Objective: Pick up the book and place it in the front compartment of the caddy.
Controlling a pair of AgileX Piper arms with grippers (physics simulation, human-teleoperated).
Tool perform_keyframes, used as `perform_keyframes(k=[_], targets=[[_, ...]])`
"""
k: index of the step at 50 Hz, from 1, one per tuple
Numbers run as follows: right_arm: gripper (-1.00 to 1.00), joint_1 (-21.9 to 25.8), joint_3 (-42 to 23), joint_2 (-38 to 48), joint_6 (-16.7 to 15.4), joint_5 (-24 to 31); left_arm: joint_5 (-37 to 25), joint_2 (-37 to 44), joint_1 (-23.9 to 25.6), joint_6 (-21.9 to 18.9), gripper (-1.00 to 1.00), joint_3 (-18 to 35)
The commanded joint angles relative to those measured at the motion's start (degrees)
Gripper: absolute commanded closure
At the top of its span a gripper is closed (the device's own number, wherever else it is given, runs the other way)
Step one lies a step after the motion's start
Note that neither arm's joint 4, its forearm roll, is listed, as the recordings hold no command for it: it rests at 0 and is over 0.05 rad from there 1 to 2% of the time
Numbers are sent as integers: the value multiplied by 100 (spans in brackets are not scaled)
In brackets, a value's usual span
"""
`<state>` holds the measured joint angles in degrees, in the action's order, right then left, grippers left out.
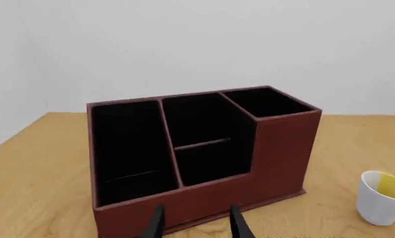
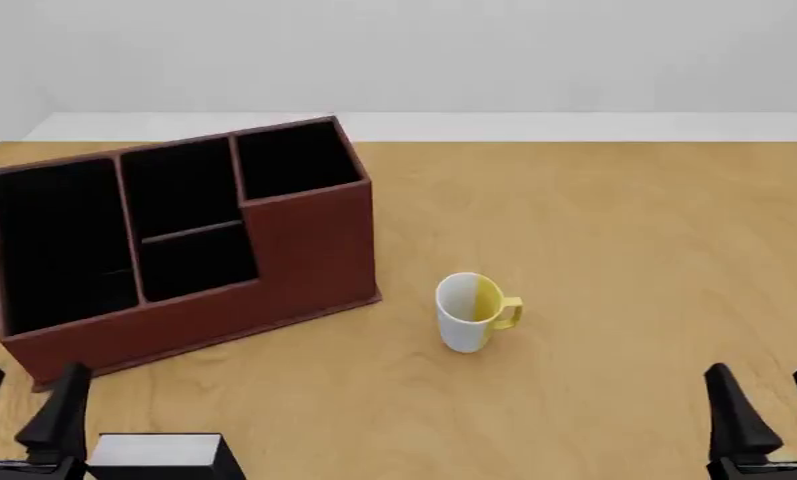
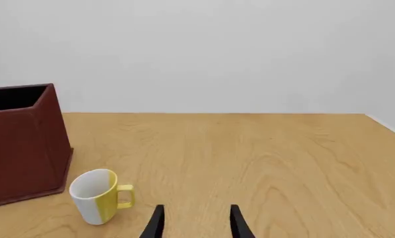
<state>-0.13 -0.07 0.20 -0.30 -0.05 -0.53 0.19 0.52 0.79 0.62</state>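
Left claw sits low at the counter's near edge, just in front of the caddy's left corner, fingers spread apart, nothing between them. The book stands upright on the counter just in front of the caddy, right beside the left claw; only its pale page edge and a bit of black cover show, the rest is cut off by the frame. Not picked up yet.

Caddy stands skewed on the counter, its long low wall facing the arms. The front compartment is the small black-lined slot behind the lowest wall, hemmed in by taller sections to the left, behind and right. The mug stands upright to the right of the caddy, apart from it, handle pointing away from the caddy. Right claw is well to the right of the mug, released and empty.

Risks, judged from this layout:
- The book is thick and stands upright, so a top grasp may slip or only nudge it off the near edge.
- The book sits close to the left claw, so a cramped reach could knock it sideways.
- The front compartment looks narrow next to the book; a tilted or off-centre drop could catch the low wall or a divider, or land in the tall left section instead.
- The caddy is skewed, so a misjudged angle could shove it.
- The mug is a likely bump only if the right arm sweeps toward the caddy.
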Motion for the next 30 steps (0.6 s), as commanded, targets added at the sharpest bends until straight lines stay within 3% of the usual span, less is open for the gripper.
perform_keyframes(k=[1, 20, 23, 26, 27, 30], targets=[[-100, 17, -7, -6, 12, 17, 81, 64, 0, -144, -100, -41], [-100, 64, -2, -17, -11, 21, 156, 225, 29, -166, -100, -24], [-100, 77, -1, -18, 4, 35, 186, 302, -5, 116, -100, 59], [-100, 122, 3, -18, -17, 46, 239, 451, -13, 59, -100, 224], [-100, 137, 3, -18, -14, 55, 219, 454, 109, -216, -100, 292], [-100, 139, 4, -18, -5, 63, 160, 697, 227, -121, -100, 690]])
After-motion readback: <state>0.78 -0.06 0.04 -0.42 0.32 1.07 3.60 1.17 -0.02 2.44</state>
